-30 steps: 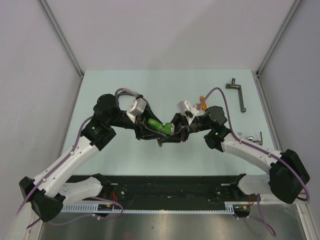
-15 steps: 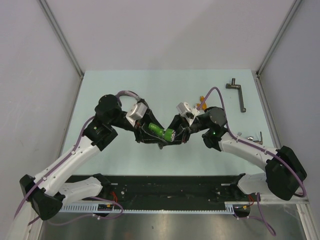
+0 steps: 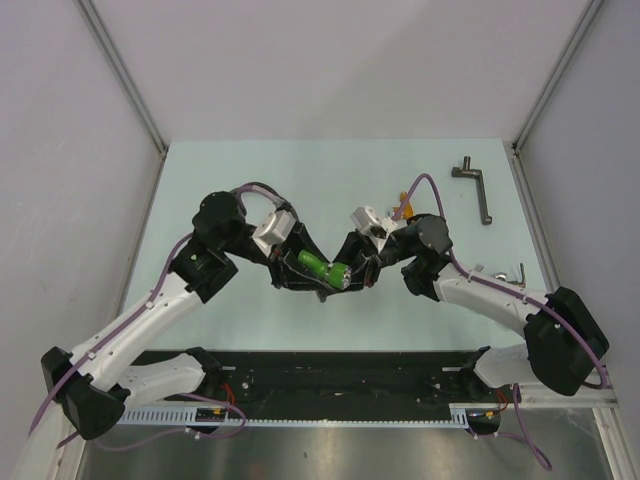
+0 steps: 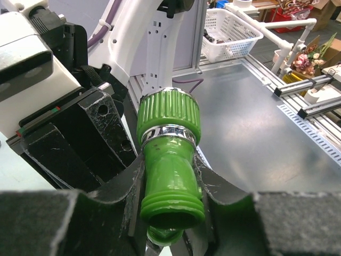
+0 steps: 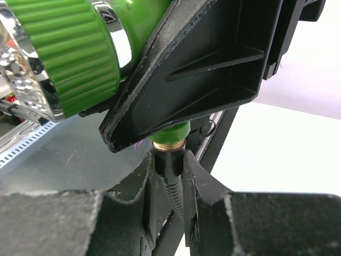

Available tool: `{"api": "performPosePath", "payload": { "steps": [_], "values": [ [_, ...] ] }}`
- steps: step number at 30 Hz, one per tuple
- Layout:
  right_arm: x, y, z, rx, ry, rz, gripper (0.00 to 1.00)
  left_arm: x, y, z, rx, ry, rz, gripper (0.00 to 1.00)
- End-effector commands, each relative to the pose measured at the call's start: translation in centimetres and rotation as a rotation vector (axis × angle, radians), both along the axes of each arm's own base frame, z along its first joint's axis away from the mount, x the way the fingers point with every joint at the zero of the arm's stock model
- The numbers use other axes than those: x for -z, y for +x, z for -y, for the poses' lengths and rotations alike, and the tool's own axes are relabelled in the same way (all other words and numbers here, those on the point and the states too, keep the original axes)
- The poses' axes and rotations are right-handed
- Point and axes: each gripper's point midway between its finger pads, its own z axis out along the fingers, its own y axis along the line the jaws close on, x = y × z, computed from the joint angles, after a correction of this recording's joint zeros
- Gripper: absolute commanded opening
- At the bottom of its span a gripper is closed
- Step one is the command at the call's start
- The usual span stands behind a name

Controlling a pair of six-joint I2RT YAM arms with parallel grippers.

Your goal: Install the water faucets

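Centrally over the pale, smooth table (image 3: 330, 170) the two arms meet nose to nose. The left gripper (image 4: 170, 186) has its matte black, scuffed fingers (image 4: 128, 186) partly closed around the green faucet (image 4: 169, 160), clamped on the smooth plastic barrel. A threaded lip sits just behind the jaws. Ahead of them stand a polished chrome ring and a fat ribbed green collar, pointing toward the right arm.

The right gripper (image 5: 169, 181) is pinched tight on the end of the black hose (image 5: 171, 169): a plain rubber collar sits between the jaws and a ribbed sleeve runs down behind them. Just beyond these jaws, a brass ring (image 5: 167, 142) joins the hose to the green body. One broad black finger of the left gripper crosses in front and hides the joint above.

Well off to the right of both jaws lies a dark grey L-shaped crank (image 3: 482, 195). Just behind the right wrist an orange faucet (image 3: 403, 197) shows only a sliver. A small silvery part (image 3: 512, 272) lies beside the right forearm.
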Motion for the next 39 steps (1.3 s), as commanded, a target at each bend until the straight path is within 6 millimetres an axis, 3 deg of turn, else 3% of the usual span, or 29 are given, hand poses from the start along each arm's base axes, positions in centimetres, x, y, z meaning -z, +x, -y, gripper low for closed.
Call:
{"api": "performPosePath", "payload": {
  "steps": [1, 6, 14, 19, 20, 22, 23, 25, 26, 27, 29, 30, 32, 33, 36, 37, 39],
  "values": [
    [-6.4, 0.4, 0.3, 0.068, 0.213, 0.156, 0.25, 2.8, -1.0, -0.3, 0.048, 0.076, -0.083, 0.00],
    [-6.2, 0.7, 0.2, 0.071, 0.206, 0.149, 0.41, 2.7, -0.5, -0.1, 0.010, 0.069, -0.077, 0.00],
    [-5.7, 2.3, 0.5, 0.120, 0.178, 0.128, 0.56, 2.0, 2.5, -0.4, -0.178, 0.033, -0.087, 0.00],
    [-4.7, 6.0, 0.6, 0.276, 0.119, 0.071, 0.68, 2.3, 7.4, -1.1, -0.435, 0.029, -0.180, 0.00],
    [-3.0, 6.9, 0.4, 0.321, 0.041, 0.005, 0.70, 2.5, 8.3, -1.4, -0.482, 0.025, -0.201, 0.00],
    [-2.0, 9.5, 0.2, 0.475, 0.012, 0.035, 0.74, 3.5, 11.1, -2.8, -0.644, 0.023, -0.272, 0.00],
    [0.0, 9.9, 0.1, 0.512, -0.075, -0.011, 0.75, 3.9, 12.2, -3.4, -0.705, 0.026, -0.296, 0.00],
    [1.5, 12.2, 0.1, 0.649, -0.141, 0.002, 0.75, 5.1, 15.0, -5.6, -0.879, 0.039, -0.369, 0.00],
    [4.2, 12.2, -0.4, 0.664, -0.240, -0.021, 0.75, 5.6, 15.8, -6.4, -0.934, 0.045, -0.393, 0.00],
    [5.5, 13.4, -0.4, 0.748, -0.291, -0.021, 0.75, 5.8, 17.0, -7.9, -1.016, 0.039, -0.413, 0.00],
    [8.4, 13.9, -0.8, 0.799, -0.405, -0.014, 0.75, 7.3, 18.5, -10.1, -1.162, 0.066, -0.462, 0.00],
    [10.6, 14.5, -1.4, 0.846, -0.474, -0.021, 0.75, 7.3, 18.8, -11.1, -1.215, 0.062, -0.455, 0.00],
    [12.7, 14.5, -2.1, 0.884, -0.564, -0.043, 0.74, 8.1, 19.5, -12.9, -1.328, 0.091, -0.426, 0.00],
    [15.0, 14.4, -2.9, 0.915, -0.633, -0.047, 0.73, 7.8, 19.3, -13.5, -1.356, 0.082, -0.407, 0.00],
    [17.2, 14.1, -4.6, 0.951, -0.699, -0.083, 0.73, 7.1, 19.0, -15.7, -1.464, 0.067, -0.339, 0.00],
    [19.7, 13.4, -5.1, 0.938, -0.773, -0.092, 0.72, 7.2, 19.0, -16.3, -1.490, 0.074, -0.314, 0.00],
    [20.7, 13.9, -5.7, 1.002, -0.804, -0.152, 0.72, 6.1, 18.6, -17.6, -1.553, 0.036, -0.271, 0.00]
  ]
}}
